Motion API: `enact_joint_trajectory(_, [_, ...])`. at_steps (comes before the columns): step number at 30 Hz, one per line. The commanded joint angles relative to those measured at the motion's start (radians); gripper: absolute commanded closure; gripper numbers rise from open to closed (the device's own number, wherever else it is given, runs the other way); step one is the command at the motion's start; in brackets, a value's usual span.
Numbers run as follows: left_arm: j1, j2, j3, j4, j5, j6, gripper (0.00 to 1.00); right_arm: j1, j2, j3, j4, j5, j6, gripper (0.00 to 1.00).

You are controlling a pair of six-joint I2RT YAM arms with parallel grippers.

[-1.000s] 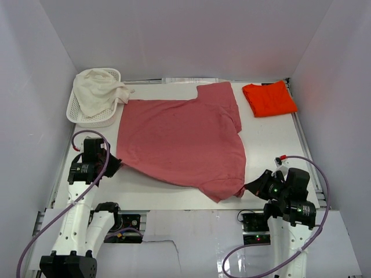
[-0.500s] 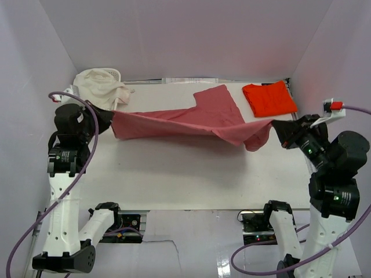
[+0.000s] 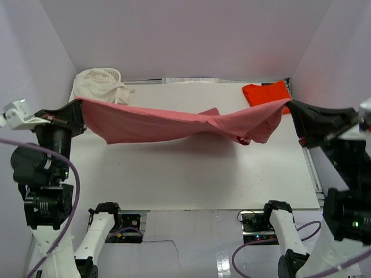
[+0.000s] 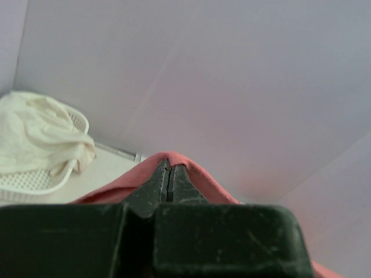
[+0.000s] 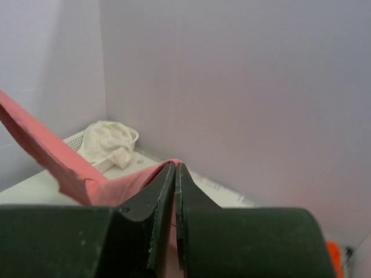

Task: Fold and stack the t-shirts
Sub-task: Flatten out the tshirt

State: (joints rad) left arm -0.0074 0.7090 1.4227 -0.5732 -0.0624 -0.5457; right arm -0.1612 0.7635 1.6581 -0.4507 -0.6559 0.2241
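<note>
Left gripper (image 3: 79,103) at nine o'clock, right gripper (image 3: 288,104) at three: my jaws pinch the rose-red t-shirt (image 3: 156,124); thin hems may slip

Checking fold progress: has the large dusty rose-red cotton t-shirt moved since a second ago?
Yes. The rose-red t-shirt lifted off the white table, its left corner now beside the white lattice basket.

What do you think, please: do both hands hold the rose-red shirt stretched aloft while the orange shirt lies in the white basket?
Not quite: the top view shows the orange shirt on the table at the far right, not in the basket. The left hand and right hand do hold the rose-red shirt aloft.
</note>
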Motion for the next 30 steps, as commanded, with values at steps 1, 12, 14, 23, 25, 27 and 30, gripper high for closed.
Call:
enact_joint_trajectory(1, [0.006, -0.084, 0.036, 0.079, -0.094, 0.027, 1.00, 0.008, -0.110, 0.062, 0.222, -0.060, -0.043, 0.92])
enact_joint_trajectory(12, [-0.020, -0.105, 0.136, 0.093, -0.226, 0.075, 1.00, 0.071, -0.054, 0.406, 0.130, 0.075, -0.092, 0.92])
enact_joint_trajectory(14, [-0.035, -0.071, 0.150, 0.088, -0.243, 0.081, 1.00, 0.098, 0.003, 0.466, 0.104, 0.084, -0.083, 0.92])
enact_joint_trajectory(23, [-0.045, 0.153, 0.032, 0.117, -0.202, 0.013, 1.00, 0.121, 0.209, 0.242, 0.227, 0.019, 0.018, 0.92])
enact_joint_trajectory(25, [-0.045, 0.197, -0.020, 0.159, -0.185, -0.002, 1.00, 0.121, 0.288, 0.252, 0.231, 0.006, 0.024, 0.92])
enact_joint_trajectory(27, [-0.045, 0.230, -0.047, 0.188, -0.182, -0.010, 1.00, 0.121, 0.350, 0.273, 0.241, -0.010, 0.034, 0.92])
enact_joint_trajectory(30, [-0.045, 0.334, -0.054, 0.220, -0.175, -0.026, 1.00, 0.121, 0.503, 0.351, 0.265, -0.036, 0.063, 0.92])
